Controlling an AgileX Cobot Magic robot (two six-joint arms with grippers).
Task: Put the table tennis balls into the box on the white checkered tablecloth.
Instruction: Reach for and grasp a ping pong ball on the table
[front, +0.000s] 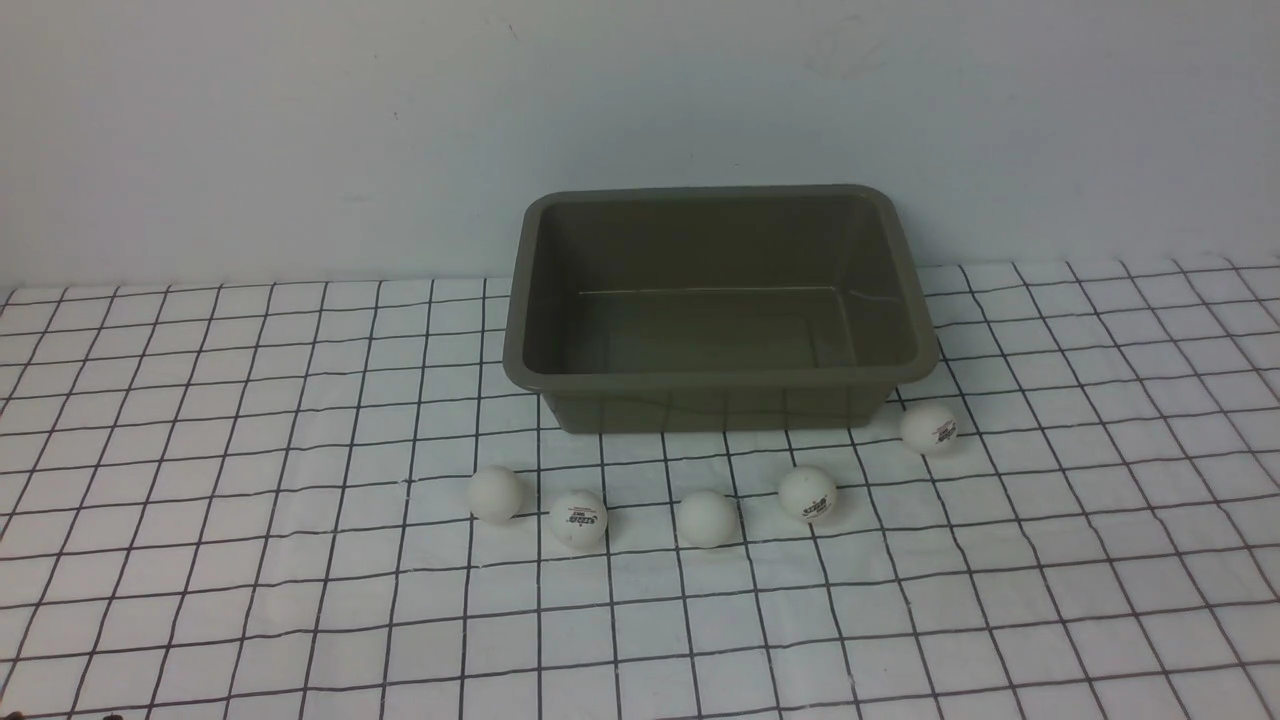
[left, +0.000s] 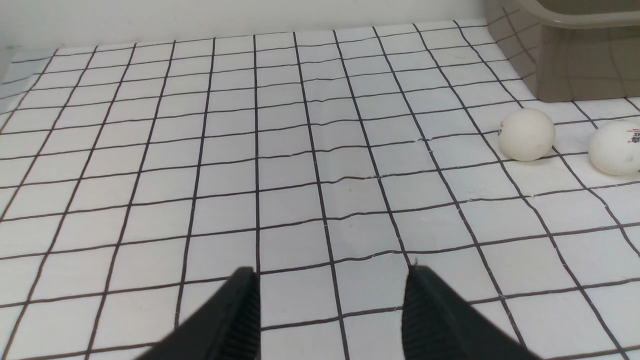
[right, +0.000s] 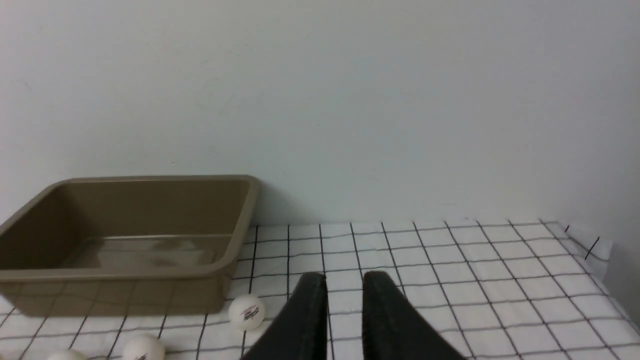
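Pale plain wall (front: 300, 120) behind a white checkered tablecloth (front: 250, 400) with a thin black grid; five small matte white table tennis balls (front: 708, 518) lie loose on the cloth, all outside the rectangular olive-brown plastic box (front: 720, 380).
Balls form a rough row near the box's front wall, apart from each other; rightmost ball (front: 929, 428) sits closest, by the box's right front corner. Left gripper (left: 332, 272) low over bare cloth, jaws spread, nothing between them; leftmost ball (left: 526, 135) and its neighbour lie ahead toward the box, well apart from the fingers. Right gripper (right: 345, 276) closed, empty; rightmost ball well below, on the box side, not touching.
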